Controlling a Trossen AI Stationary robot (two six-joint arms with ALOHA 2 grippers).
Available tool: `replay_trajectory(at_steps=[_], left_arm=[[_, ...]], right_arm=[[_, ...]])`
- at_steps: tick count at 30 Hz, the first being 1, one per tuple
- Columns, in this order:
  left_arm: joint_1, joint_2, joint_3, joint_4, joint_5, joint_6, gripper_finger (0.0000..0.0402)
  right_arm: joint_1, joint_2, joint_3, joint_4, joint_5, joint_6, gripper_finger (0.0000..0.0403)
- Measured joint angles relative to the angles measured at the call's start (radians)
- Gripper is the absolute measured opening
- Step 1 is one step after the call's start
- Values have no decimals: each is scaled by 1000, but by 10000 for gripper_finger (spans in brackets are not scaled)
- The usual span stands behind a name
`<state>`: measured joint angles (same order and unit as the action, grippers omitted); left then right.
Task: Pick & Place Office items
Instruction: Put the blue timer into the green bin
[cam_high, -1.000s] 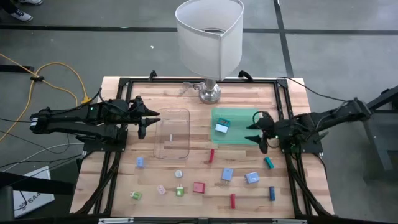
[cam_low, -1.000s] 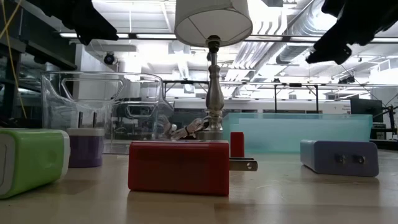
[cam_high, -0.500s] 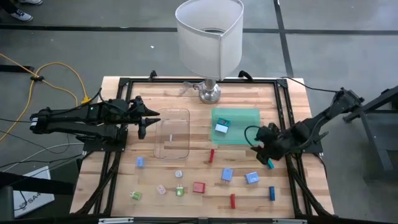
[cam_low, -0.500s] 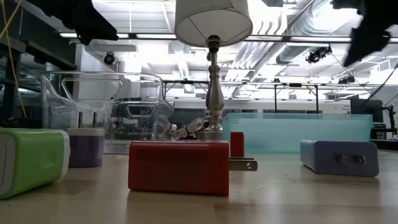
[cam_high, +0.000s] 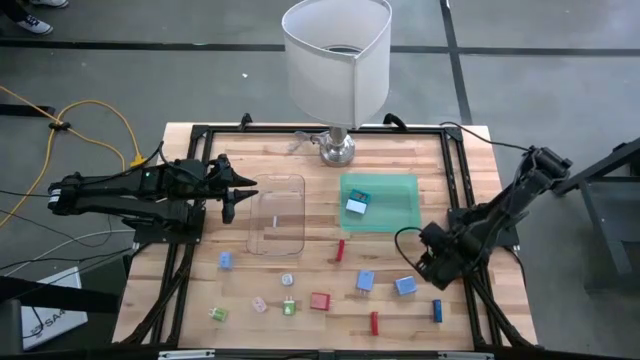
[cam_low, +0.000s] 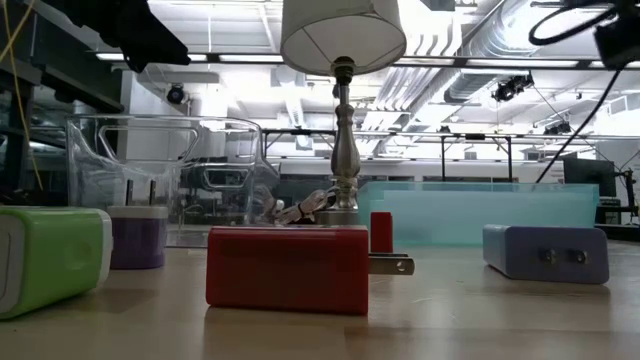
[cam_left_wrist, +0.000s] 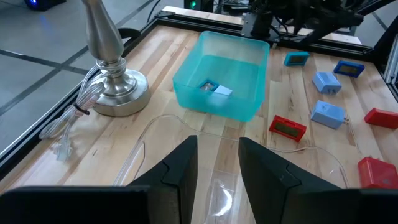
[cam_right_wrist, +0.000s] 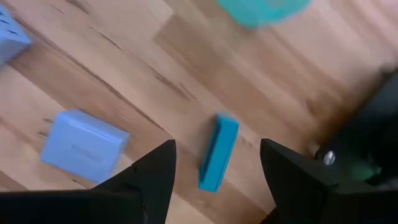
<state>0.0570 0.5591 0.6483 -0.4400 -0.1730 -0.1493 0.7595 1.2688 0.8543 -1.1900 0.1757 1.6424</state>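
The right tool (cam_right_wrist: 214, 180) was held partly open over a small teal plastic stick (cam_right_wrist: 218, 152) lying flat on the tabletop (cam_right_wrist: 155, 68). The stick was judged light, stiff and smooth, best pinched across its narrow sides. The left tool (cam_left_wrist: 217, 163), slightly parted and empty, was parked above the clear plastic rectangular tray (cam_high: 276, 213).

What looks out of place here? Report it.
Nothing is spilled or damaged. The only oddity is a lamp at the table's back edge, its cord bundled beside the base. The right gripper hovers open over a teal piece.

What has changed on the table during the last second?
The right end effector moved from beside the green tray toward the table's front, open above the teal stick, nothing grasped. The left end effector and all items stayed in place.
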Motion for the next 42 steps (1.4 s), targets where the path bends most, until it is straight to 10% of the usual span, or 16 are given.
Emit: replay_trajectory(at_steps=[16,42], left_arm=[[0,0,0,0,0,0,110],[0,0,0,0,0,0,110]], right_arm=[[151,196,0,77,-80,317,221],[119,243,-86,183,-127,303,206]])
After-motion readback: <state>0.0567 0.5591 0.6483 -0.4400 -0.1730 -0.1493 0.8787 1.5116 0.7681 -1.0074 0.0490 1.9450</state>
